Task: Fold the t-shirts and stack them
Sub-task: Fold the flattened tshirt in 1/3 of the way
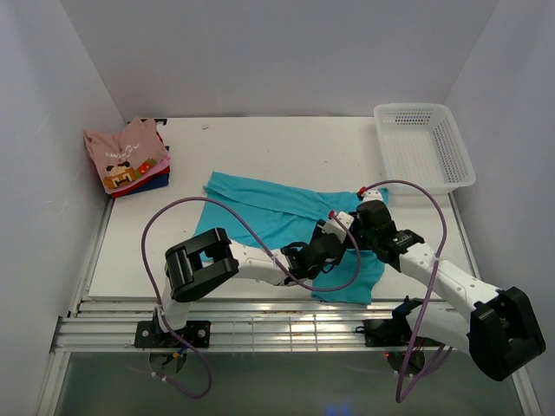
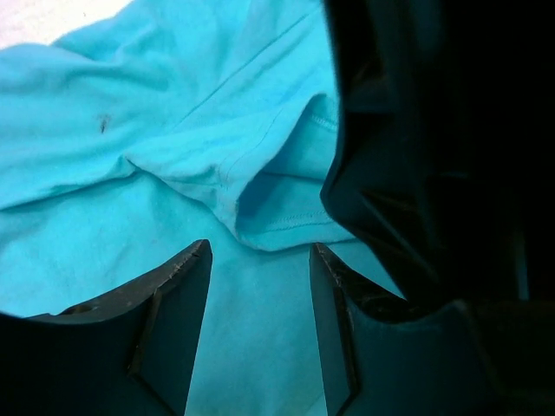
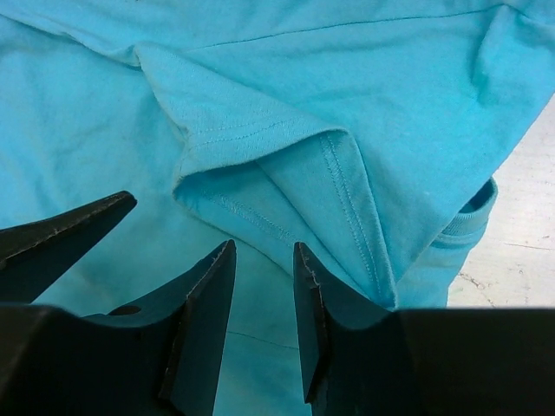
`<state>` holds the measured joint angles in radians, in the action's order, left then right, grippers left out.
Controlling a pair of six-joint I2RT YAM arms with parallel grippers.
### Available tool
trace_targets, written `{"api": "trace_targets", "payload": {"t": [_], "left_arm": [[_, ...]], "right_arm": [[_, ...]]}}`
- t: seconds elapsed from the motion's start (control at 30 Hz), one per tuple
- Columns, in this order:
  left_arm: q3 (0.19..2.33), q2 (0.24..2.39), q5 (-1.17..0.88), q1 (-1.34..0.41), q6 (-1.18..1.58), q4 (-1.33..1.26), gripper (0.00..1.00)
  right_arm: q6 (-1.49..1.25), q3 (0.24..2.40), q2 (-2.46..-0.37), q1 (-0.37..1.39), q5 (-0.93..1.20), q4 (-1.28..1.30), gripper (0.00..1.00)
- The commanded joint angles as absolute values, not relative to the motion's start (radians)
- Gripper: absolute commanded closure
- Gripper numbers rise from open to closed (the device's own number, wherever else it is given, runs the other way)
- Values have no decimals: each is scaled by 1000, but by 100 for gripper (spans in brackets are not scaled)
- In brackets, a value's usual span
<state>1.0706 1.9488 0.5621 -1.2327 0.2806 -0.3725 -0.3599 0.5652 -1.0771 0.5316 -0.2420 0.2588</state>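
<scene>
A teal t-shirt [image 1: 260, 212] lies spread and rumpled in the middle of the table. Both grippers hover low over its near right part, close together. My left gripper [image 2: 260, 250] is open, with only flat teal cloth under the gap; a folded sleeve hem [image 2: 277, 208] lies just beyond its tips. My right gripper [image 3: 263, 247] is open too, narrower, its tips just short of a folded sleeve [image 3: 260, 147]. In the top view the left gripper [image 1: 329, 243] sits beside the right gripper [image 1: 351, 224]. A stack of folded t-shirts [image 1: 130, 158], pink with a block graphic on top, sits at the far left.
A white mesh basket [image 1: 425, 143] stands at the far right corner. White walls close in the table on three sides. The right arm's dark body [image 2: 425, 130] fills the right of the left wrist view. Bare table [image 3: 512, 234] shows beside the shirt's edge.
</scene>
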Motion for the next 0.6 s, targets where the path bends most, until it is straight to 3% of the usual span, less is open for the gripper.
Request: {"api": "trace_targets", "payload": {"t": [0.0,0.57], "left_arm": [[1106,1963,592,-1238,259,-371,40],[1155,2058,663,-1232,239,-374,41]], "right_arm": [[-359,555,-1043,535,-252,229,60],[-351,540,-1043,535,-265,232,62]]}}
